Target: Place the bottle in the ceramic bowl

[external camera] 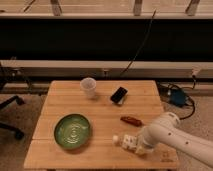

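Observation:
The bottle (125, 141) is small and whitish, with a pale cap. It lies on its side on the wooden table (102, 107) near the front edge, cap end toward the left. The green ceramic bowl (72, 131) with ring pattern sits at the front left, apart from the bottle. My gripper (138, 146) at the end of the white arm (172, 136) is right at the bottle's right end, coming in from the right. The arm's wrist hides how the gripper meets the bottle.
A translucent white cup (88, 87) stands at the back middle. A black phone-like item (119, 94) lies to its right. A small reddish-brown oblong item (131, 120) lies just behind the gripper. An office chair base (7, 117) is left of the table.

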